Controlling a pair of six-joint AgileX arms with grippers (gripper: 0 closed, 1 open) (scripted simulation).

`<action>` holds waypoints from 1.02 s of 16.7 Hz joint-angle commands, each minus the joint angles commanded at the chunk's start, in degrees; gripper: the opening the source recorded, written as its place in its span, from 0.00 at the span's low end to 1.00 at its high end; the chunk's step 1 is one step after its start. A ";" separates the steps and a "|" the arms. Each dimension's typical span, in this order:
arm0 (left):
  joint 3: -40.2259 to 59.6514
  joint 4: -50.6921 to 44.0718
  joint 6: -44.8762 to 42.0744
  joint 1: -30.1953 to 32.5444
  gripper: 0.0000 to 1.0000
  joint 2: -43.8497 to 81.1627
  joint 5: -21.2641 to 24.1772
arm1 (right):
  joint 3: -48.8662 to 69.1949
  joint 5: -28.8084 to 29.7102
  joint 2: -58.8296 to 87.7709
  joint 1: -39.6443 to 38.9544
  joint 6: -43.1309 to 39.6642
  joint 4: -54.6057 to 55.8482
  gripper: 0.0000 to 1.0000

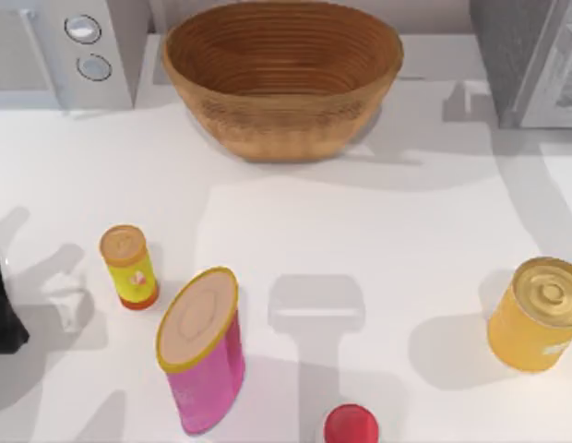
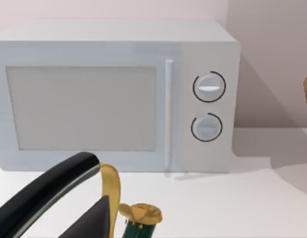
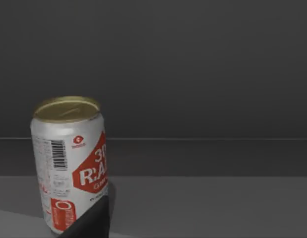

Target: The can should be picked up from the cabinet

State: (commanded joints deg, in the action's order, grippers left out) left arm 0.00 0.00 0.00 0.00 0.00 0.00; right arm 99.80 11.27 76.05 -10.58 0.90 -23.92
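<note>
Top view: the white counter (image 1: 360, 221) carries a woven basket (image 1: 281, 78) at the back centre, a microwave (image 1: 60, 51) at the back left corner and a grey cabinet (image 1: 530, 60) at the back right corner. Nearer the front stand a small yellow canister with a tan lid (image 1: 129, 268), a tall pink canister with a yellow-rimmed lid (image 1: 203, 351) just beside it and leaning, a red cap (image 1: 351, 425) at the front edge, and a yellow tin (image 1: 538, 314) at the right side. A dark part of my left arm (image 1: 2, 314) shows at the left edge of the counter.

Left wrist view: my left gripper (image 2: 81, 213) faces the microwave (image 2: 114, 94), whose door is closed and whose two round dials sit one above the other. Black fingers (image 2: 49, 191) and a gold-coloured fitting show low in the picture; I cannot tell how far apart the fingers stand.

Right wrist view: the soda can (image 3: 69, 163), silver with a red label and a gold top, stands upright on a dark shelf (image 3: 208, 208) inside a dim grey compartment. A dark finger of my right gripper (image 3: 91, 220) lies in front of the can's lower part; whether it touches the can, and how wide the fingers are, I cannot tell.
</note>
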 joint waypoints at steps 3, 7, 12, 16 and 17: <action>0.00 0.00 0.00 0.00 1.00 0.00 0.00 | -0.16 0.14 -0.06 0.05 0.00 0.23 1.00; 0.00 0.00 0.00 0.00 1.00 0.00 0.00 | -0.60 5.93 3.36 -5.64 -0.03 4.13 1.00; 0.00 0.00 0.00 0.00 1.00 0.00 0.00 | -1.87 13.73 7.34 -13.10 -0.09 9.55 1.00; 0.00 0.00 0.00 0.00 1.00 0.00 0.00 | -1.65 13.53 7.35 -12.85 -0.08 9.45 1.00; 0.00 0.00 0.00 0.00 1.00 0.00 0.00 | -0.84 13.23 8.15 -12.58 -0.09 9.44 1.00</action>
State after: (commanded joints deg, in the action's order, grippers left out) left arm 0.00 0.00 0.00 0.00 0.00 0.00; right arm 98.96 24.50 84.20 -23.16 0.81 -14.48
